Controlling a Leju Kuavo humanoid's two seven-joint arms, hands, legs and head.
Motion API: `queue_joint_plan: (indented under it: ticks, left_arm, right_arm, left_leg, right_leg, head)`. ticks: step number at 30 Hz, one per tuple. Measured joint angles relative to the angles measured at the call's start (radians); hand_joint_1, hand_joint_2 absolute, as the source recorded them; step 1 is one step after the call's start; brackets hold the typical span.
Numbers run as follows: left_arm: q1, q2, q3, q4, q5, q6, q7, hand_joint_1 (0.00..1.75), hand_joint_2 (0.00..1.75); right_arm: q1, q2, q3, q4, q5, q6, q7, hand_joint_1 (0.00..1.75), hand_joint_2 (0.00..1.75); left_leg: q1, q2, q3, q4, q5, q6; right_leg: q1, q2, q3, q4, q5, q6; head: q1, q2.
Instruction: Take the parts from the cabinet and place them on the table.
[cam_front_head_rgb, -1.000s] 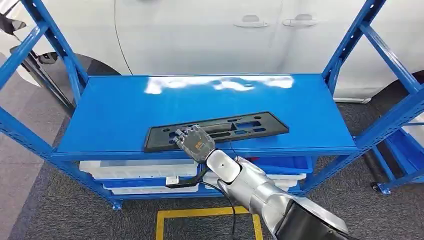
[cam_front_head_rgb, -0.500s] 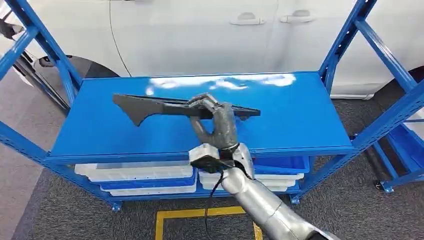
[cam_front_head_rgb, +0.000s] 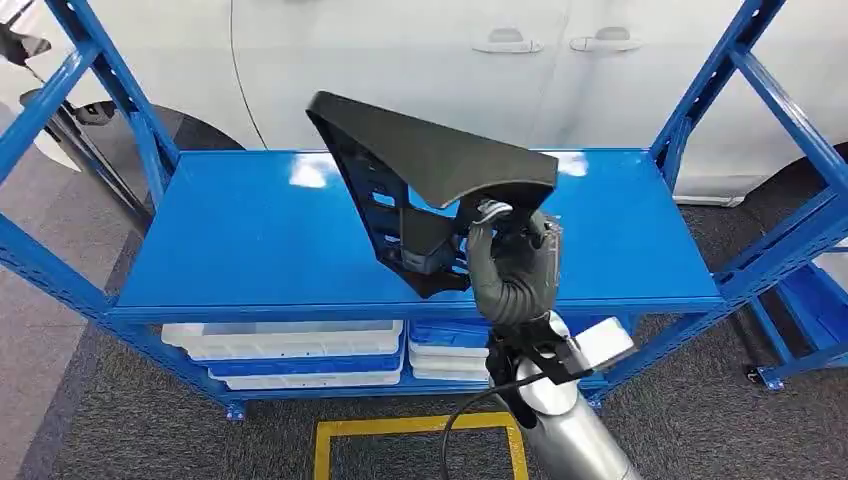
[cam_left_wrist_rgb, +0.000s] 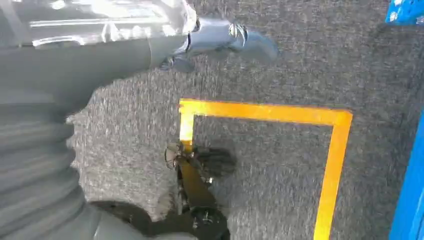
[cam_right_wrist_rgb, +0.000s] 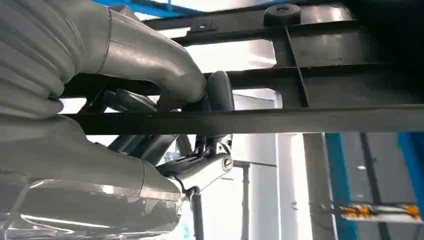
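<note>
A white car (cam_front_head_rgb: 420, 60) fills the background beyond a blue rack (cam_front_head_rgb: 90, 290), its door handles level with the rack's upper posts. The rack's top shelf (cam_front_head_rgb: 250, 240) is a glossy blue sheet, and on the level below it sit shallow white and blue trays (cam_front_head_rgb: 285, 345). The floor is dark grey carpet (cam_front_head_rgb: 130, 430) marked with a yellow taped square (cam_front_head_rgb: 400, 428), which also shows in the left wrist view (cam_left_wrist_rgb: 280, 114). Above the shelf, clear of its surface, a long black plastic part (cam_front_head_rgb: 430, 170) is held up and tilted steeply, one broad end high toward the car and its slotted underside turned toward the camera. The right hand (cam_front_head_rgb: 512, 262) grips it from below near its lower end, fingers wrapped around a rib; in the right wrist view the thumb and dark fingers (cam_right_wrist_rgb: 220, 90) close around one of the part's (cam_right_wrist_rgb: 320, 65) cross bars. The left hand (cam_left_wrist_rgb: 220, 40) hangs over the carpet, holding nothing, though whether its fingers are spread or curled I cannot tell.
</note>
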Motion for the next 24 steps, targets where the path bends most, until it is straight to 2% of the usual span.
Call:
queue_joint_plan:
  ticks: [1, 2, 4, 5, 7, 8, 10, 11, 12, 13, 14, 16, 17, 18, 21, 22, 23, 24]
  left_arm:
    - [0.0, 0.0, 0.001, 0.0, 0.003, -0.001, -0.003, 0.0, 1.75]
    - [-0.001, -0.002, 0.002, 0.0, 0.005, -0.003, -0.006, 0.0, 1.75]
    - [0.0, -0.002, 0.008, 0.0, 0.008, -0.002, -0.013, 0.0, 1.75]
    - [0.0, -0.002, 0.01, 0.0, 0.007, -0.001, -0.017, 0.0, 1.75]
    - [0.0, 0.0, 0.01, 0.0, 0.007, 0.001, -0.024, 0.0, 1.75]
    - [-0.001, 0.0, 0.01, 0.0, 0.006, 0.001, -0.026, 0.0, 1.75]
    - [0.0, 0.0, 0.01, 0.0, 0.004, 0.0, -0.026, 0.0, 1.75]
    - [0.001, 0.0, 0.01, 0.0, 0.004, 0.0, -0.026, 0.0, 1.75]
    - [0.002, 0.0, 0.01, 0.0, 0.004, 0.001, -0.026, 0.0, 1.75]
    - [0.003, 0.001, 0.01, 0.0, 0.005, 0.001, -0.027, 0.0, 1.75]
    - [0.003, 0.002, 0.01, 0.0, 0.005, 0.0, -0.027, 0.0, 1.75]
    - [0.0, 0.003, 0.01, 0.0, 0.005, 0.001, -0.024, 0.0, 1.75]
    - [-0.002, 0.003, 0.01, 0.0, 0.006, 0.001, -0.019, 0.0, 1.75]
    - [-0.004, 0.004, 0.01, 0.0, 0.007, 0.001, -0.014, 0.0, 1.75]
    - [0.001, 0.004, 0.01, 0.0, 0.003, 0.004, 0.005, 0.0, 1.75]
    - [0.002, 0.003, 0.01, 0.0, 0.0, 0.005, 0.01, 0.0, 1.75]
    - [-0.001, 0.004, 0.01, 0.0, -0.003, 0.006, 0.017, 0.0, 1.75]
    - [-0.003, 0.005, 0.01, 0.0, -0.004, 0.009, 0.021, 0.0, 1.75]
  right_arm:
    - [0.006, 0.0, -0.005, -0.02, -0.016, 0.03, -0.001, 1.75, 1.75]
    - [0.013, -0.001, -0.009, -0.044, -0.03, 0.065, -0.003, 1.75, 1.75]
    - [0.037, -0.002, -0.01, -0.083, -0.051, 0.125, -0.003, 1.75, 1.75]
    - [0.05, -0.003, -0.01, -0.101, -0.057, 0.15, -0.003, 1.75, 1.75]
    - [0.068, -0.003, -0.009, -0.14, -0.06, 0.186, -0.003, 1.75, 1.75]
    - [0.071, -0.003, -0.009, -0.16, -0.06, 0.195, -0.004, 1.75, 1.75]
    - [0.079, -0.003, -0.009, -0.181, -0.06, 0.196, -0.005, 1.75, 1.75]
    - [0.086, -0.003, -0.009, -0.188, -0.06, 0.196, -0.005, 1.75, 1.75]
    - [0.093, -0.003, -0.009, -0.194, -0.064, 0.2, -0.005, 1.75, 1.75]
    - [0.098, -0.004, -0.009, -0.199, -0.069, 0.209, -0.005, 1.75, 1.75]
    - [0.1, -0.005, -0.008, -0.208, -0.071, 0.22, -0.004, 1.75, 1.75]
    - [0.1, -0.005, -0.007, -0.227, -0.071, 0.233, -0.004, 1.75, 1.75]
    - [0.101, -0.006, -0.005, -0.237, -0.072, 0.239, -0.005, 1.75, 1.75]
    - [0.1, -0.007, -0.003, -0.246, -0.073, 0.242, -0.005, 1.75, 1.75]
    - [0.099, -0.008, 0.005, -0.261, -0.085, 0.249, 0.0, 1.75, 1.75]
    - [0.097, -0.009, 0.007, -0.265, -0.092, 0.25, 0.003, 1.75, 1.75]
    - [0.094, -0.012, 0.008, -0.269, -0.104, 0.251, 0.005, 1.75, 1.75]
    - [0.089, -0.015, 0.009, -0.272, -0.118, 0.256, 0.006, 1.75, 1.75]
  left_leg:
    - [0.0, 0.0, 0.001, 0.0, -0.001, -0.002]
    - [-0.008, 0.0, -0.001, 0.004, -0.004, -0.007]
    - [-0.007, 0.0, 0.0, 0.001, -0.005, -0.016]
    - [-0.005, 0.0, 0.002, -0.002, -0.004, -0.021]
    - [-0.006, 0.001, 0.003, 0.0, -0.013, -0.031]
    - [-0.006, 0.003, -0.008, 0.037, -0.041, -0.036]
    - [-0.001, 0.003, -0.075, 0.189, -0.121, -0.043]
    - [0.0, 0.003, -0.11, 0.265, -0.151, -0.047]
    - [0.0, 0.004, -0.133, 0.312, -0.159, -0.05]
    - [0.001, 0.004, -0.13, 0.305, -0.143, -0.051]
    - [0.002, 0.004, -0.103, 0.249, -0.104, -0.051]
    - [0.004, 0.004, -0.018, 0.082, -0.022, -0.047]
    - [0.004, 0.004, 0.014, 0.016, -0.018, -0.042]
    - [-0.002, 0.002, 0.014, 0.006, -0.014, -0.034]
    - [-0.004, 0.001, 0.004, 0.013, -0.009, -0.02]
    - [-0.001, 0.002, 0.002, 0.004, -0.001, -0.009]
    - [0.002, 0.004, 0.001, -0.001, 0.006, -0.001]
    - [0.002, 0.005, -0.006, -0.002, 0.011, 0.006]
  right_leg:
    - [0.002, 0.0, 0.047, -0.093, 0.037, -0.009]
    - [0.009, 0.0, 0.067, -0.138, 0.032, -0.013]
    - [0.01, -0.002, 0.064, -0.139, 0.035, -0.013]
    - [0.012, -0.002, 0.065, -0.138, 0.034, -0.017]
    - [-0.002, -0.005, 0.074, -0.154, 0.042, -0.031]
    - [-0.001, -0.006, 0.077, -0.155, 0.042, -0.035]
    - [0.0, -0.008, 0.079, -0.155, 0.039, -0.04]
    - [0.001, -0.009, 0.079, -0.154, 0.038, -0.041]
    - [0.002, -0.009, 0.079, -0.154, 0.038, -0.041]
    - [0.002, -0.009, 0.08, -0.153, 0.038, -0.041]
    - [0.001, -0.008, 0.081, -0.152, 0.037, -0.04]
    - [0.0, -0.007, 0.085, -0.145, 0.034, -0.035]
    - [0.003, -0.007, 0.082, -0.141, 0.031, -0.03]
    - [0.008, -0.005, 0.075, -0.132, 0.032, -0.025]
    - [0.006, -0.006, 0.071, -0.139, 0.042, -0.008]
    - [0.008, -0.005, 0.069, -0.137, 0.043, -0.002]
    - [0.002, -0.004, 0.062, -0.122, 0.015, 0.002]
    - [0.003, -0.005, 0.047, -0.076, -0.031, 0.005]
  head:
    - [0.0, 0.0]
    - [0.0, 0.0]
    - [0.0, 0.0]
    - [0.0, 0.0]
    - [0.0, 0.0]
    - [0.0, 0.0]
    - [0.0, 0.0]
    - [0.0, 0.0]
    - [0.0, 0.0]
    - [0.0, 0.0]
    - [0.0, 0.0]
    - [0.0, 0.0]
    - [0.0, 0.0]
    - [0.0, 0.0]
    - [0.0, 0.0]
    - [0.0, 0.0]
    - [0.0, 0.0]
    - [0.0, 0.0]
